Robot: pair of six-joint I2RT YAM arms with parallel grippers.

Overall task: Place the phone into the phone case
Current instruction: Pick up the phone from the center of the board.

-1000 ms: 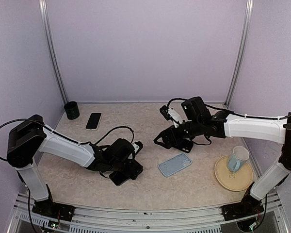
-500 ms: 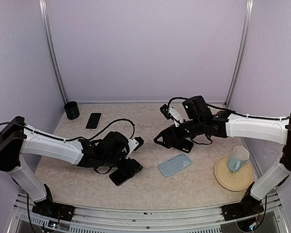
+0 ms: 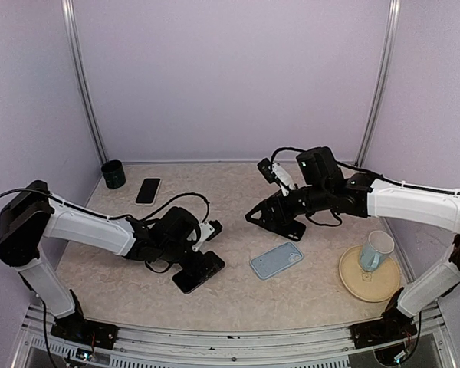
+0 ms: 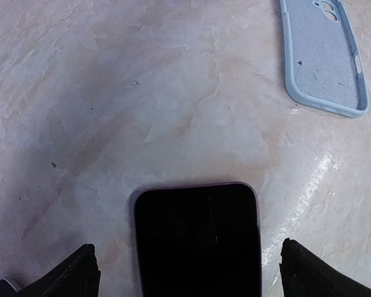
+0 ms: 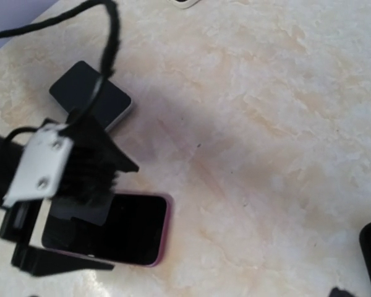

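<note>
Jaws first: the left gripper (image 3: 193,257) has them spread as wide as they go, one finger on each side of the phone (image 3: 199,270). In the left wrist view you can see a strip of bare bench (image 3: 330,299) between each fingertip and the phone's edges, so it's released, not pinching anything. The right gripper (image 3: 270,224) is spread wide too, with nothing between the jaws. It hangs over the bench a bit behind the phone case (image 3: 276,260).

The phone lies flat on the bench near the front, left of centre, dark screen up. From the right wrist camera you can make out a pinkish rim round it.

The phone case is the light blue one. It's flat on the bench with the open side up, and the camera cut-out shows at its far end in the left wrist view. It sits to the right of the phone and clearly apart from it, nothing touching. So the phone isn't in the case.

Other stuff: a mug (image 3: 377,250) stands on a round plate (image 3: 351,282) at the right. A second phone (image 3: 147,191) lies at the back left, with a black cup (image 3: 113,174) near it in the corner.
</note>
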